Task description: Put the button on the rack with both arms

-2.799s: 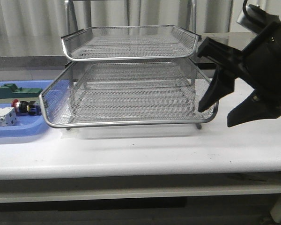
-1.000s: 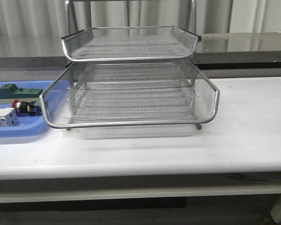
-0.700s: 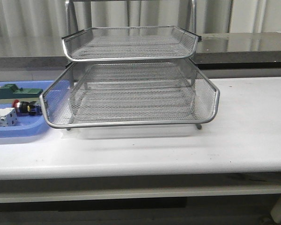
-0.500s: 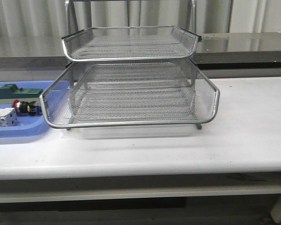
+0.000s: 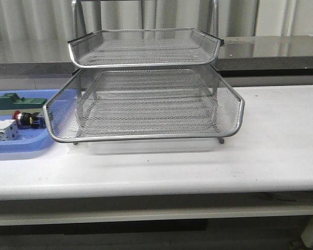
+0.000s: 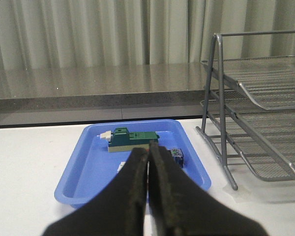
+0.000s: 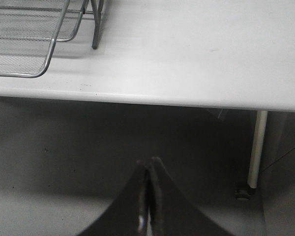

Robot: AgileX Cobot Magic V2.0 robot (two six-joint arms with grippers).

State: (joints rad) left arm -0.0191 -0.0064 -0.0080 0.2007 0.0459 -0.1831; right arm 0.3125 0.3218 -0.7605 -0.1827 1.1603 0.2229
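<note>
No readable text; button in blue tray, rack beside.

No text, label, brand, number or sign can be read in any view. Markings may be carried by the small parts in the blue tray, such as the button, but they are shown too small for any to be made out.

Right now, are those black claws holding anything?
No. Both end effectors, left and right, are shut on nothing; the button lies in the blue tray.
</note>
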